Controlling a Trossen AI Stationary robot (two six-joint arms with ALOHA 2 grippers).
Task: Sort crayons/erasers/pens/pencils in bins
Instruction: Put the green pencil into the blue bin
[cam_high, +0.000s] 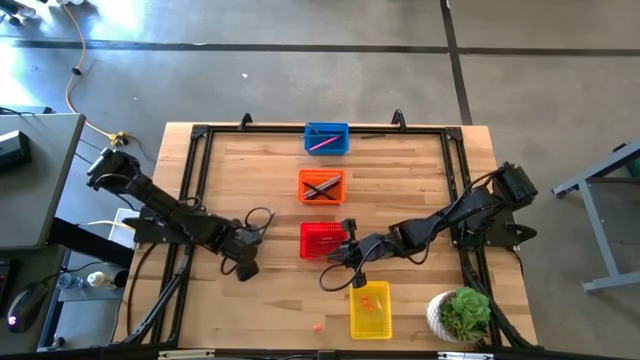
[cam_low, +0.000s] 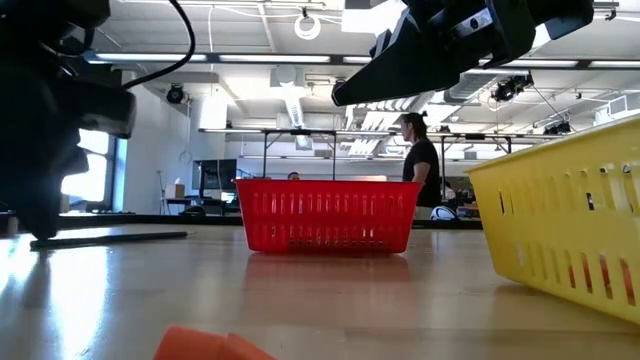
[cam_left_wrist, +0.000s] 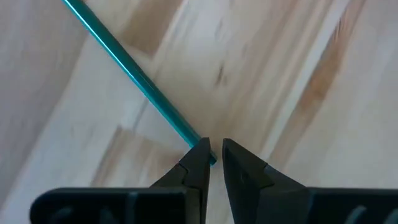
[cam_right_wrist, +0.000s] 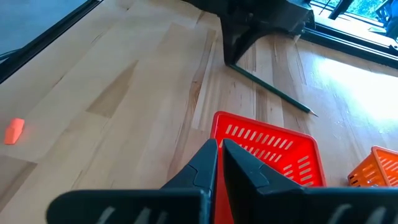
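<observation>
A thin teal pencil (cam_left_wrist: 134, 78) lies flat on the wooden table (cam_high: 250, 170), one end under the narrowed fingers of the left gripper (cam_high: 246, 267), which is down at the tabletop left of the red bin (cam_high: 324, 240). In the right wrist view the same pencil (cam_right_wrist: 270, 90) runs out from under the left arm's dark gripper toward the red bin (cam_right_wrist: 273, 152), its point just short of the basket's rim. The four mesh bins stand in a row down the middle of the table: the blue bin (cam_high: 326, 138) at the far edge with a pink stick in it, then the orange bin (cam_high: 321, 186) holding dark sticks, the red one, and the yellow bin (cam_high: 370, 310) nearest the front, with small orange-red lumps inside. One loose eraser (cam_high: 317, 326) sits on the bare wood just left of the yellow bin. The right gripper (cam_high: 352, 258) hangs between the red and yellow bins, its fingers (cam_right_wrist: 205, 163) pressed together on nothing. A potted plant (cam_high: 460, 315) stands at the table's front right corner. Seen from tabletop height, a person (cam_low: 418, 160) stands in the room beyond the red bin (cam_low: 328, 215).
</observation>
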